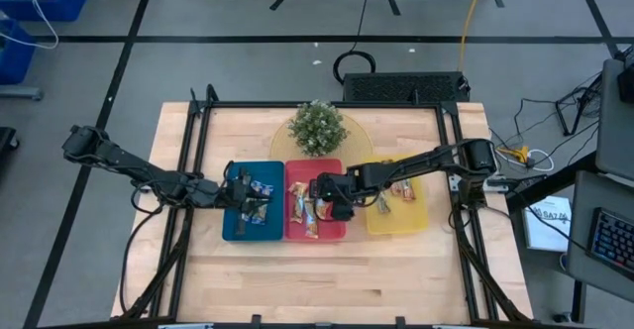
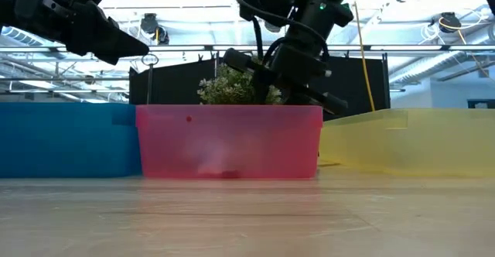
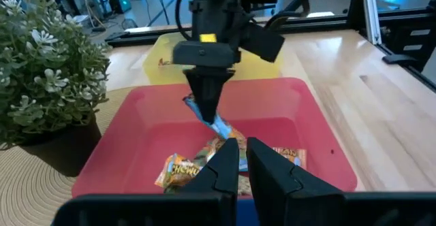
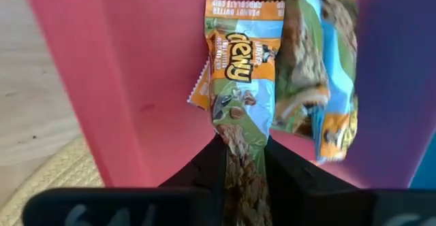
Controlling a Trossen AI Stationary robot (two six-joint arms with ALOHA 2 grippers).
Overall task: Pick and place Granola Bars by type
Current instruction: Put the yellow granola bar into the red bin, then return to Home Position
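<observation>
Above the red tray, which sits between a blue tray and a yellow tray, the right gripper is held over the tray's yellow-tray side. Its fingers are pinched partway along a granola bar with an orange, blue and green wrapper; the gripped part is hidden between the fingers, and in the left wrist view the wrapper is seen on both sides of the fingertips. Other bars are seen lying in the red tray; in the right wrist view one of them, beside the held bar, is cut off at the frame edge and blurred.

The left gripper is placed over the blue tray, at its red-tray side. Its fingers are seen drawn nearly together with a narrow gap between them, and nothing is seen held. Bars in the blue tray are partly covered by this gripper and cannot be counted. Bars in the yellow tray are partly covered by the right arm.

A potted plant stands on a round mat behind the red tray. In the low view all tray contents are hidden by the tray walls.
</observation>
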